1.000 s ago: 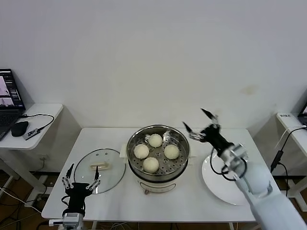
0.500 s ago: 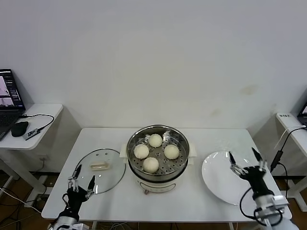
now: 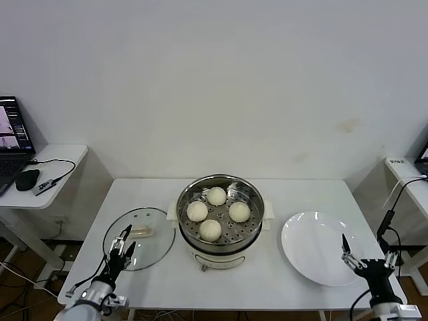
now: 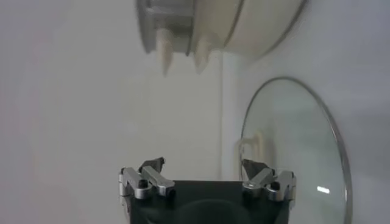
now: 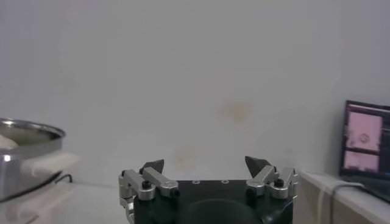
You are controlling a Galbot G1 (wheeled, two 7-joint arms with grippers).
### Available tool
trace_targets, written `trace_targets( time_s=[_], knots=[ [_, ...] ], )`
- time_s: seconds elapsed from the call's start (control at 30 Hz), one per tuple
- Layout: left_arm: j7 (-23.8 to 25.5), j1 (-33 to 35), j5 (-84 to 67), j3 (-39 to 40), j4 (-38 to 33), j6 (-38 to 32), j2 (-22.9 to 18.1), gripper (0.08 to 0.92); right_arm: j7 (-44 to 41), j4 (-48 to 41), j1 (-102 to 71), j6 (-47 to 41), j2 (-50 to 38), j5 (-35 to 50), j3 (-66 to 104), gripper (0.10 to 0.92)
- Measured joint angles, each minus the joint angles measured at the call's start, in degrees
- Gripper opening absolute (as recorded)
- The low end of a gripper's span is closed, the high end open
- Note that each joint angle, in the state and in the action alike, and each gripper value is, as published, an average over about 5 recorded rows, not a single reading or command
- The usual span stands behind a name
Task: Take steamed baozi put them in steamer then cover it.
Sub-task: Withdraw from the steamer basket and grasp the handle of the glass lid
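Glass of the cover point(image 3: 139, 238) lies flat on my white worktop point(image 3: 267, 274) at the left, its white handle's long axis running left to right, and my left gripper point(image 3: 121, 242) hovers over its near edge with fingers spread wide. Centre, the steamer point(image 3: 220, 220) stands upright holding four steamed baozi point(image 3: 216, 213) on its perforated tray. Right, a white plate point(image 3: 317, 246) lies bare, and my right gripper point(image 3: 368, 259) hangs open beyond the worktop's near right corner, before a plain pale wall point(image 3: 214, 87).

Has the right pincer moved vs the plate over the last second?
Yes. The right pincer has dropped from above the steamer rim, past the white plate, to the table's near right corner, open and empty.
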Motion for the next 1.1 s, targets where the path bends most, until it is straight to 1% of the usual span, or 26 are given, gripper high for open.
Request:
trace_targets(
  time_s=[0.33,0.67,0.77,1.1],
  knots=[
    [0.59,-8.74,2.80,3.45,7.70,0.25,0.17,0.823,-0.22,0.36,-1.84,0.52,2.43,-0.92,1.79,0.823],
    [0.67,-15.37,2.64,5.72,14.71,0.30,0.11,0.820,-0.45,-0.02,-2.08,0.55,3.62,-1.36,2.28,0.823],
    [0.78,-16.42,2.39,6.01,15.84,0.39,0.15,0.769,-0.47,-0.17,-2.09,0.55,3.75,-1.41,2.27,0.823],
    [1.25,-17.42,0.92,6.57,17.48,0.61,0.22,0.481,-0.60,-0.71,-2.13,0.68,3.93,-1.64,1.93,0.823]
  ],
)
